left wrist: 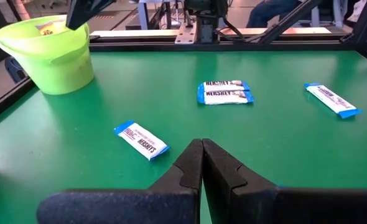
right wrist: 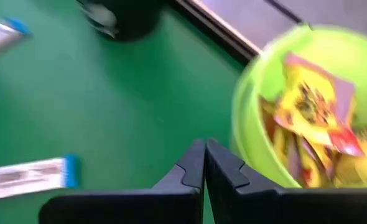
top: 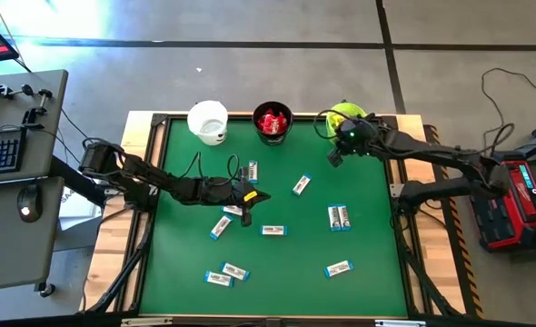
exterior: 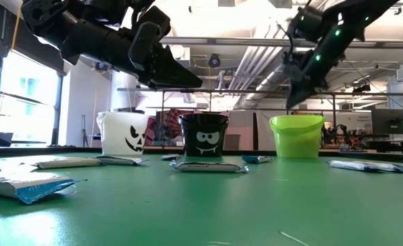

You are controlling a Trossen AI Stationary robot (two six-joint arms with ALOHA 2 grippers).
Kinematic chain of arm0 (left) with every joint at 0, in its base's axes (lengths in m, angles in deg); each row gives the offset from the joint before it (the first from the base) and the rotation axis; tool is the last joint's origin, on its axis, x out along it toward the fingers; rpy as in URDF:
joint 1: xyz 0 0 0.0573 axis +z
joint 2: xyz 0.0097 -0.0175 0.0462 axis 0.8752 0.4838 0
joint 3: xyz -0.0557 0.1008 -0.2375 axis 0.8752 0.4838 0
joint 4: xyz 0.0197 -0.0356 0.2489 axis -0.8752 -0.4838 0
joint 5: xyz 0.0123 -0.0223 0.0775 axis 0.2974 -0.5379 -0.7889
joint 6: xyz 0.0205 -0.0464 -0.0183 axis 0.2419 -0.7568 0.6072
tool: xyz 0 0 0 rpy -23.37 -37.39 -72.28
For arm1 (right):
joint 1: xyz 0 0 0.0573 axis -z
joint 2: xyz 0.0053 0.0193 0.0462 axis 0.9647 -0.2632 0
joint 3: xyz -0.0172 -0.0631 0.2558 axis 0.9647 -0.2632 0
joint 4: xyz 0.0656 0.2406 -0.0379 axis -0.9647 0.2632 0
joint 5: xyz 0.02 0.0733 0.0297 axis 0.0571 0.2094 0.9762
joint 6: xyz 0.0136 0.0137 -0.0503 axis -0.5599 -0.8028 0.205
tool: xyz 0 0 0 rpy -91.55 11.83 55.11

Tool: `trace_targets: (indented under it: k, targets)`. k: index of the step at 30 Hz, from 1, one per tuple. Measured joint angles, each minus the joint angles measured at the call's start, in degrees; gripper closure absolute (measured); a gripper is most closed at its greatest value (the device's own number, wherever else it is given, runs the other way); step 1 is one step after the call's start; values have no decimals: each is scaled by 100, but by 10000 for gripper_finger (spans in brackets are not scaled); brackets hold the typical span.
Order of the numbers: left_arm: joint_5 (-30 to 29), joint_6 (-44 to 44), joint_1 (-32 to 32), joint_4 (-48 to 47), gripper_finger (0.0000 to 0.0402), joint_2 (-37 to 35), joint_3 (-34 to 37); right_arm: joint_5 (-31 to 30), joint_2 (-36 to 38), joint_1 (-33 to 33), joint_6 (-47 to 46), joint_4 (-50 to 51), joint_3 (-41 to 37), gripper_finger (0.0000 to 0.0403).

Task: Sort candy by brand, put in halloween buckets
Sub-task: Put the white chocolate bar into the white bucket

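Observation:
Three halloween buckets stand in a row at the table's far edge: a white one, a black one holding red candy, and a lime green one holding yellow-and-pink candy. Several white-and-blue candy bars lie flat on the green table. My left gripper hovers shut and empty over the table's middle, a bar lying ahead of it. My right gripper is shut and empty, slanting down just near of the green bucket.
More bars lie scattered: near the black bucket, mid-table, and toward the near edge. A raised dark frame borders the table. A desk with a keyboard stands beyond the left edge.

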Motion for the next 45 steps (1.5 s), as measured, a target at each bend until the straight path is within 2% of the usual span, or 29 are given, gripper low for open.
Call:
trace_targets:
  k: [9,13,18,24,31,37,42,45]
  targets:
    - [-42,161,-129,-55,401,-72,2,-658,-60,-1336,-106,-979,0,403]
    - [-122,223,-237,-427,401,-422,0,-807,-288,-1927,-108,-1584,0,403]
    - [-151,195,-457,-1533,401,-1057,0,-815,-721,-2515,-167,-2230,0,403]
    - [-100,-340,-913,-3358,401,-1679,0,-848,-1465,-3139,-275,-2978,0,403]
    - [-31,-1605,-1749,-4697,393,-1682,0,-1104,-2218,-3823,-280,-3858,0,403]
    - [-534,-3412,-2377,-5412,349,-1598,2,-1397,-2544,-4263,-456,-4239,0,403]
    - [-739,-5046,-2548,-6292,310,-1587,2,-1606,-2629,-4485,-555,-4266,0,403]
    - [-740,-5546,-2490,-6506,295,-1550,2,-1647,-2629,-4553,-538,-4271,0,403]
